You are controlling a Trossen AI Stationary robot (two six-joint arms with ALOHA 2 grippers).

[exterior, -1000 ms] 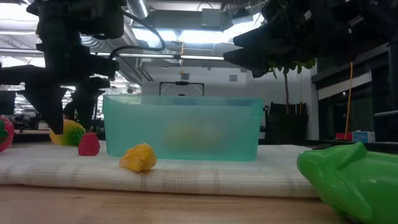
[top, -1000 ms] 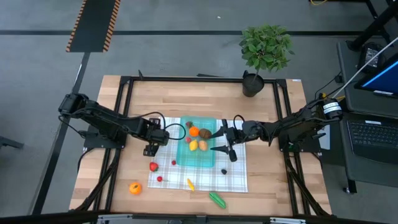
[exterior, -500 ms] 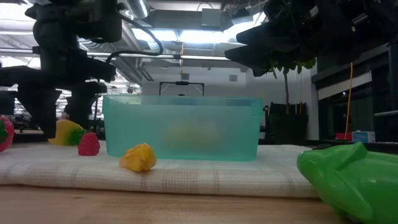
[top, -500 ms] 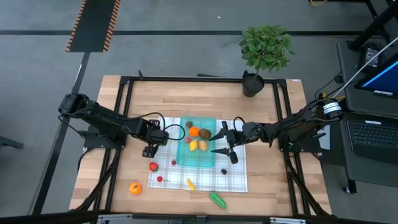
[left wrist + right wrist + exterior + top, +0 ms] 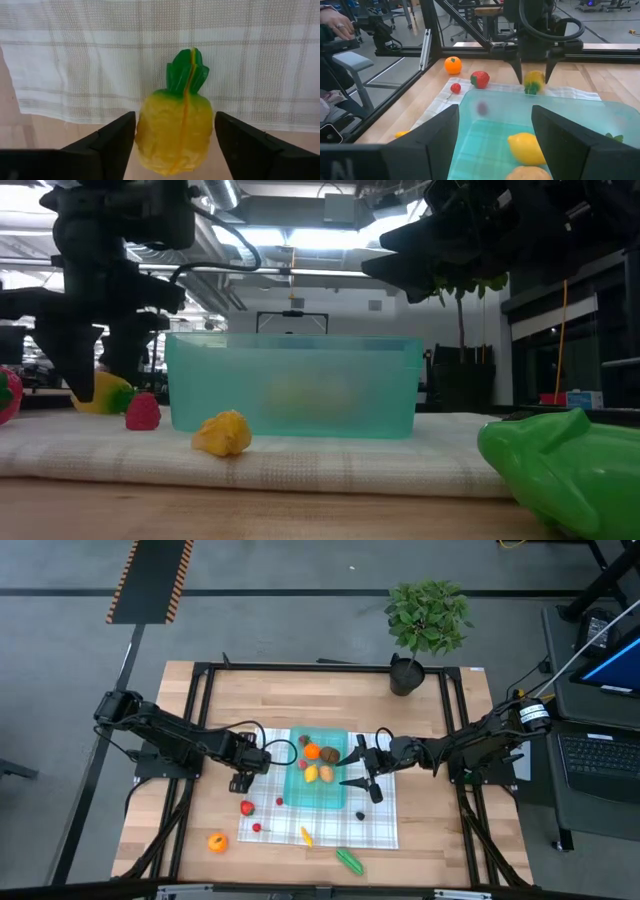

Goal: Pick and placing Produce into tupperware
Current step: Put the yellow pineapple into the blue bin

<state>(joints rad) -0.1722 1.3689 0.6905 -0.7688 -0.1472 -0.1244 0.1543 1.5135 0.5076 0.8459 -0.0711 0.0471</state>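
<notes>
A shallow translucent teal plastic tupperware (image 5: 320, 772) holds several small toy fruits — orange, yellow, brown. Just beside its left end, the left gripper (image 5: 175, 131) straddles a yellow toy pineapple (image 5: 176, 127), fingers spread. The right gripper (image 5: 352, 766) hovers over its right end — fingers apart, empty.

overhead looks straight down; low view sits level at table height; wrist cameras are close, both sharing the toy pineapple (image 5: 175, 130)

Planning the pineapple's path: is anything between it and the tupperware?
Nothing visible does. The pineapple sits between the left gripper's fingers at the cloth's edge, and only bare cloth lies between it and the tupperware; its near wall must be cleared.
</notes>
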